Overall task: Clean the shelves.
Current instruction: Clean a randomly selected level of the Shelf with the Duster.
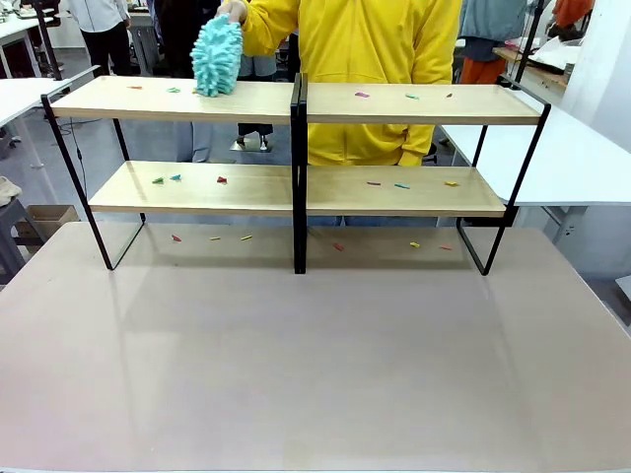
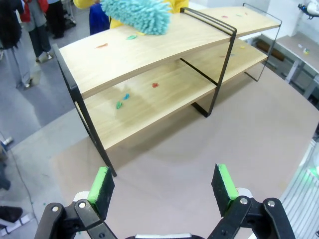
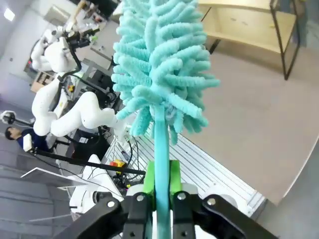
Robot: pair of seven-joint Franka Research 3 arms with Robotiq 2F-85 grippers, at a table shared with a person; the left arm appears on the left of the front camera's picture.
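Note:
The shelves (image 1: 177, 99) stand across the far half of the table, two light-wood boards in a black frame with a central post. A person in yellow holds a fluffy teal duster (image 1: 217, 56) on the upper left board. Small coloured scraps (image 1: 362, 95) lie on both boards and on the table beneath. In the left wrist view my left gripper (image 2: 163, 185) hangs open above the table, short of the shelves (image 2: 149, 50), with the person's duster (image 2: 137, 15) beyond. My right gripper (image 3: 162, 181) is shut on the handle of a second teal duster (image 3: 162, 64), away from the shelves (image 3: 249, 22).
The brown table (image 1: 315, 365) stretches wide in front of the shelves. A white table (image 1: 572, 158) adjoins at the right and another (image 1: 20, 94) at the far left. People stand in the background behind the shelves.

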